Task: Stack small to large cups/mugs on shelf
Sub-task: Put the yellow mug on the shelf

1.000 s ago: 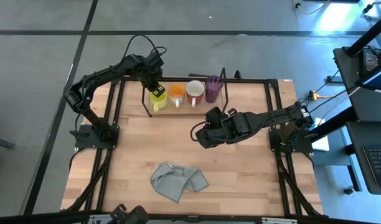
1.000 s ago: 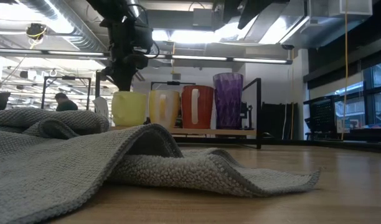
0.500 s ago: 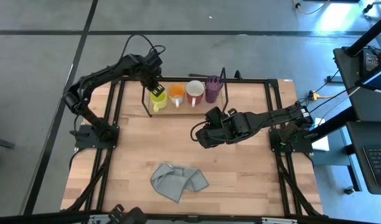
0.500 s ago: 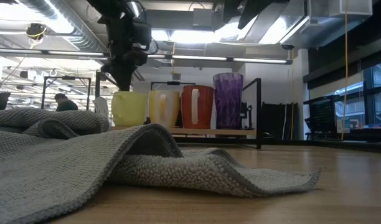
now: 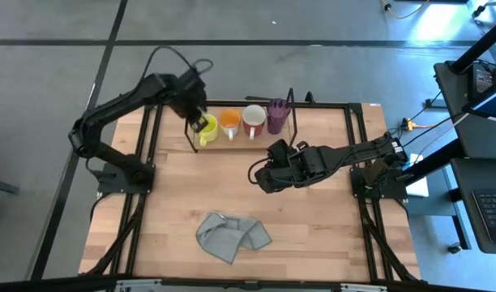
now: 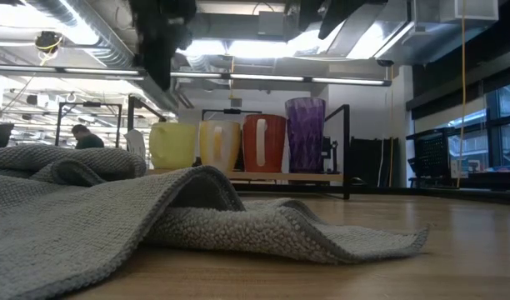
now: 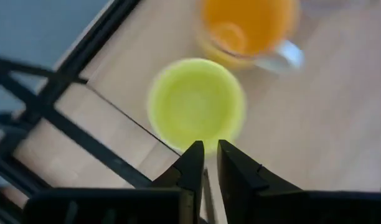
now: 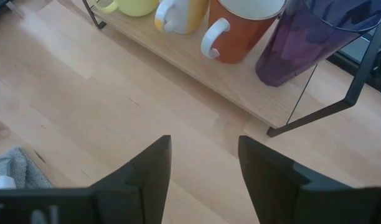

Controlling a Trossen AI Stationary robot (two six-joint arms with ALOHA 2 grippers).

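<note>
shelf: the shelf [image 5: 290,105] stands at the far edge of the counter [image 5: 313,219], wire frame upright, wooden base carrying all four vessels.
row order: yellow-green mug [image 5: 206,127], then orange mug [image 5: 229,122], then red mug with white inside [image 5: 254,120], then purple tumbler [image 5: 277,115]; in the low view they stand upright and close side by side, the tumbler tallest.
ordering check: the three mugs look near equal in height from the low view; the tumbler at the end is plainly the largest. whether the mugs are strictly graded cannot be told.
left hand: the left hand [image 7: 206,163] hangs above the yellow-green mug [image 7: 195,103], clear of its rim; fingers [image 7: 189,168] nearly together, only a thin gap, nothing held.
right hand: the right hand [image 8: 203,168] waits low over the middle of the counter, short of the shelf, fingers [image 8: 150,171] partly open and empty.
other items: a grey cloth [image 5: 232,236] lies crumpled near the front of the counter, well apart from the shelf.
progress, judged: placement appears complete; no cup remains on the counter and neither hand carries one.
remaining, judged: clearing the left arm from above the shelf, and possibly a final check of the row.
risk, judged: a careless retreat of the left hand could clip the yellow-green mug or the shelf frame beside it.
</note>
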